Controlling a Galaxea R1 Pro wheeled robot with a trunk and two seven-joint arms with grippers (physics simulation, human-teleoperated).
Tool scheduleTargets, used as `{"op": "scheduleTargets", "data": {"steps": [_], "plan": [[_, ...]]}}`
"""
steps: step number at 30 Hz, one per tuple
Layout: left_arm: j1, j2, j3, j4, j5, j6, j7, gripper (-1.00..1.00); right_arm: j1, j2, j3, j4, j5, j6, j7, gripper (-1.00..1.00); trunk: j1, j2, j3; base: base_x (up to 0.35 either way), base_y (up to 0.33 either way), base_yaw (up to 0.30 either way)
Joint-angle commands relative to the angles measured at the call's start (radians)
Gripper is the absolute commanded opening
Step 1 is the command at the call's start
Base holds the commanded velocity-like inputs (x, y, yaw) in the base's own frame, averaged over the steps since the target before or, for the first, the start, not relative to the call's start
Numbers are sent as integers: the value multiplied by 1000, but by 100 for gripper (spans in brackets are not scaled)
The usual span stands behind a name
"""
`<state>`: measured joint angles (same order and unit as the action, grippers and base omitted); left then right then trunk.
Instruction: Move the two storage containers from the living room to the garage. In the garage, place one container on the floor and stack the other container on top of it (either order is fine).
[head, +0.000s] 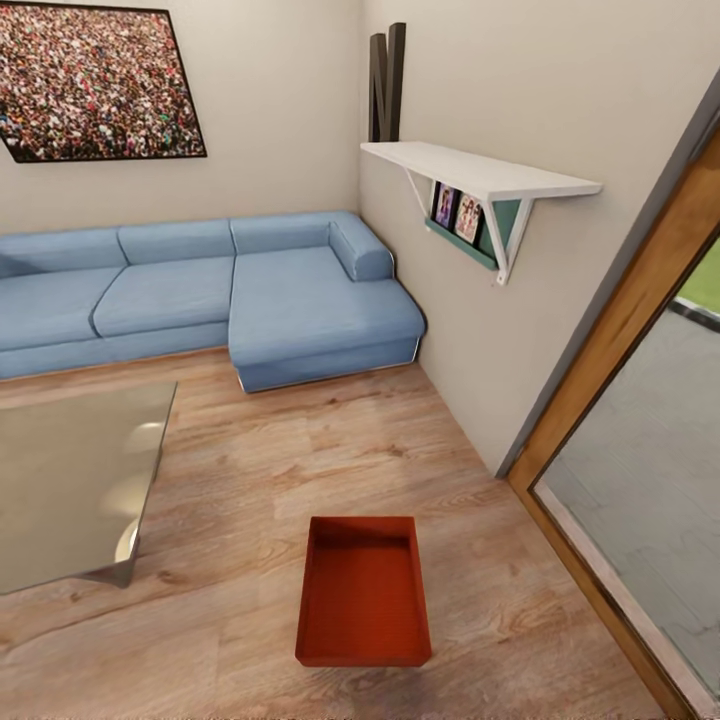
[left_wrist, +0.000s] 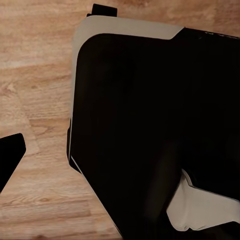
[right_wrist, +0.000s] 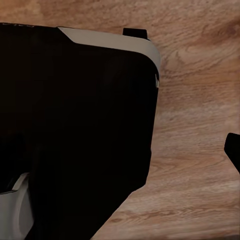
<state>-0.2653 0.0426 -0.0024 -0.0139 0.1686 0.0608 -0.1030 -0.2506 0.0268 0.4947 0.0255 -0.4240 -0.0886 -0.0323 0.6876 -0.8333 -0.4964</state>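
One orange-red storage container (head: 363, 590) lies on the light wood floor of the living room, low in the head view and just right of centre. It is open-topped and empty, with its long side pointing away from me. The other container and the garage are out of view. In the left wrist view one dark fingertip (left_wrist: 9, 156) pokes in over the wood planks. In the right wrist view a dark fingertip (right_wrist: 234, 151) shows at the picture's edge. Neither is near the container, and how far the jaws stand apart is hidden.
A blue sectional sofa (head: 200, 290) lines the far wall. A glass coffee table (head: 70, 480) stands at the left. A white wall shelf (head: 480, 170) juts out at the right beside a wood-framed glass door (head: 640, 480). My dark base (left_wrist: 150, 135) (right_wrist: 75, 125) shows in both wrist views.
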Motion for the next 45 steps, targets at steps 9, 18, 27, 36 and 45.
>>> {"op": "scheduleTargets", "data": {"steps": [9, 18, 27, 36, 45], "plan": [[0, 0, -1, -1, 10, 7, -4, 100, -1, 1, 8, 3, -9, -4, -1, 100, 0, -1, -15, 0, 0, 0], [0, 0, -1, -1, 9, 6, -4, 100, -1, 1, 8, 3, -9, -3, -1, 100, 0, -1, -30, 0, 0, 0], [0, 0, -1, -1, 9, 6, -4, 100, -1, 1, 8, 3, -9, -3, -1, 100, 0, -1, -45, 0, 0, 0], [0, 0, -1, -1, 10, 7, -4, 100, -1, 1, 8, 3, -9, -4, -1, 100, 0, -1, -59, 0, 0, 0], [0, 0, -1, -1, 10, 7, -4, 100, -1, 1, 8, 3, -9, -4, -1, 100, 0, -1, -74, 0, 0, 0]]}}
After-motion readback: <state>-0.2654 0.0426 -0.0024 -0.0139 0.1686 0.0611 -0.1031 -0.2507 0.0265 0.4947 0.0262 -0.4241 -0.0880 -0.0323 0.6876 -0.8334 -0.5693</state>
